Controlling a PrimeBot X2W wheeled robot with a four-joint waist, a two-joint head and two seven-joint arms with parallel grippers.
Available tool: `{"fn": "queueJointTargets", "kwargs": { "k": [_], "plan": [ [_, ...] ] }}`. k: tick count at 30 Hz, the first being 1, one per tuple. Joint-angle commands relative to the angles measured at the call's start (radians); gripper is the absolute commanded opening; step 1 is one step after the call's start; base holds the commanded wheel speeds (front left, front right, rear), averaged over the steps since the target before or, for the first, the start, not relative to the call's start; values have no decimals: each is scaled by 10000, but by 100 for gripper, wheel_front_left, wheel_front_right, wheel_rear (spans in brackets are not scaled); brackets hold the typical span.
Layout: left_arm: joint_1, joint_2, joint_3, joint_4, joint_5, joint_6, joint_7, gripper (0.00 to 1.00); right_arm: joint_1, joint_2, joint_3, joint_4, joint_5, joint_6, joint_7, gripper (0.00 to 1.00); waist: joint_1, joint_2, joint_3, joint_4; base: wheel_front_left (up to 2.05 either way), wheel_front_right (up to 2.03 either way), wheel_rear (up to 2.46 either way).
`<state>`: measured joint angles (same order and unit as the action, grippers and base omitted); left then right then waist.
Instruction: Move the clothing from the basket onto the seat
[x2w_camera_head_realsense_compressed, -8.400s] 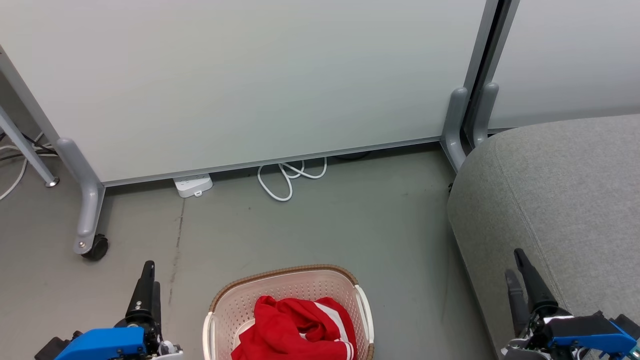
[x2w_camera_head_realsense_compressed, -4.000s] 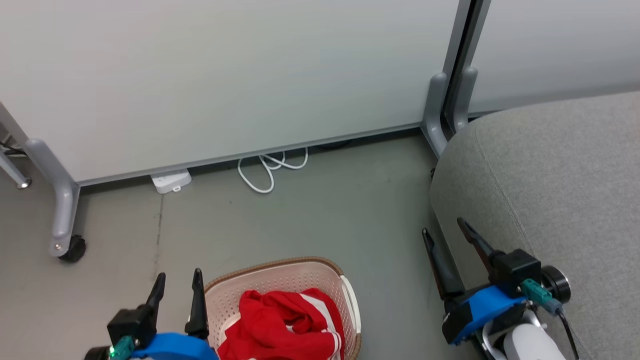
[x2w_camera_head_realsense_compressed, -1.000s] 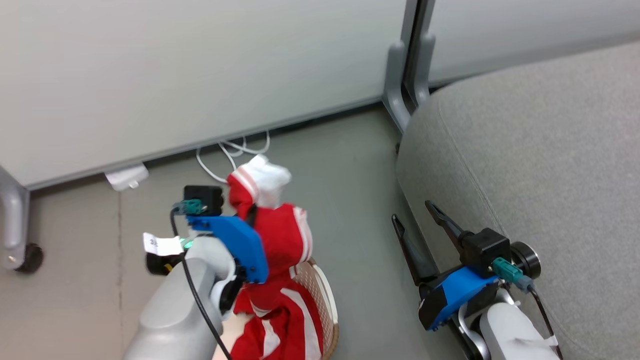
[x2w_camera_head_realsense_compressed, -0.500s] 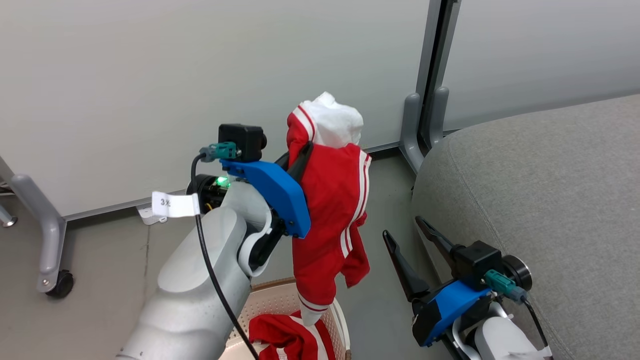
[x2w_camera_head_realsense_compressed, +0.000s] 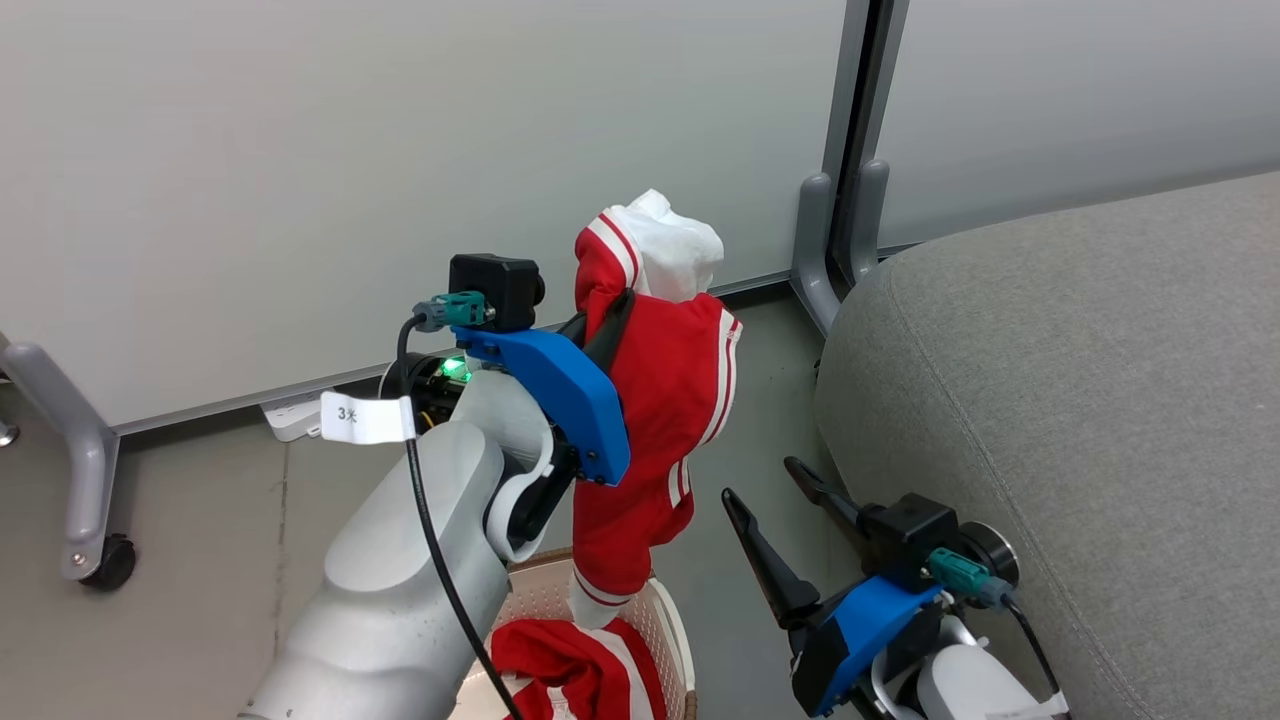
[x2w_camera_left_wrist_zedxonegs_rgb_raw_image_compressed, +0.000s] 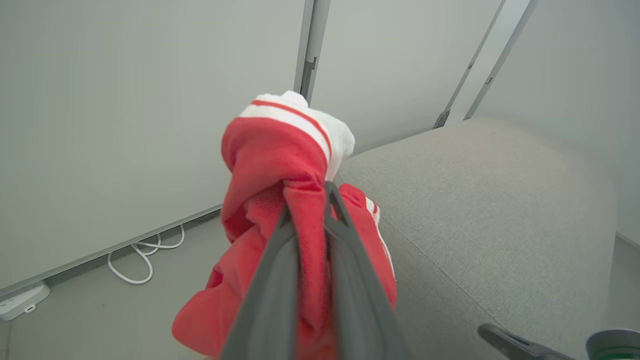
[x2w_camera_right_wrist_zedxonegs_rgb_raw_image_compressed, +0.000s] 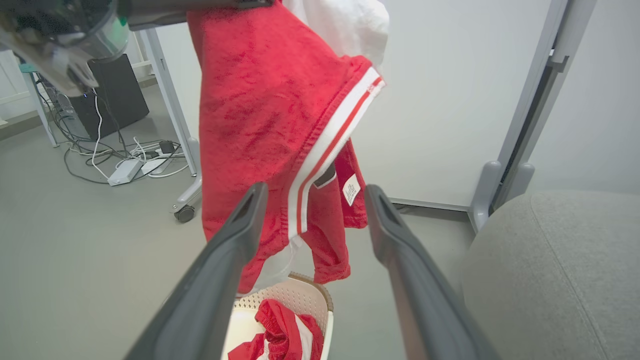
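The left fingers (x2w_camera_left_wrist_zedxonegs_rgb_raw_image_compressed: 272, 285) clamped a red garment (x2w_camera_head_realsense_compressed: 680, 380) hanging vertically at frame centre. The seat (x2w_camera_head_realsense_compressed: 1050, 420) lay right of it, seemingly lower. The right fingers (x2w_camera_head_realsense_compressed: 762, 550) gaped, empty.

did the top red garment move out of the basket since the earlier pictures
Yes, upward: the red garment lay in the basket earlier and now hangs above its rim, pinched in the left gripper. A second garment remains inside.

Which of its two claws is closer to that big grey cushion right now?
The right. The right gripper sits open, low beside the edge of the seat. The left gripper is farther off, up above the basket, shut on a red garment.
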<state>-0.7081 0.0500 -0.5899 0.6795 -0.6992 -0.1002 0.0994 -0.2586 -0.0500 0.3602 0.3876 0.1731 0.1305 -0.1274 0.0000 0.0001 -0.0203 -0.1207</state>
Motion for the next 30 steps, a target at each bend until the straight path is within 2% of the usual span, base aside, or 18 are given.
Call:
{"fn": "queueJointTargets", "kwargs": {
  "k": [1, 14, 30],
  "plan": [
    [28, 11, -49, -72, -14, 25, -58, 0, -215, -14, 198, 124, 245, 3, -23, 100, 0, -1, 56, 30, 0, 0, 0],
    [-105, 10, -871, -827, -412, 39, -3, 0, -2093, -39, 1470, 2417, 1603, 3, -366, 100, 0, -1, 215, 212, 0, 0, 0],
    [-195, 8, -1492, -1127, -703, 192, 63, 0, -3218, -185, 1984, 4117, 2594, 4, -1043, 100, 0, -1, 151, 449, 0, 0, 0]
  ]
}}
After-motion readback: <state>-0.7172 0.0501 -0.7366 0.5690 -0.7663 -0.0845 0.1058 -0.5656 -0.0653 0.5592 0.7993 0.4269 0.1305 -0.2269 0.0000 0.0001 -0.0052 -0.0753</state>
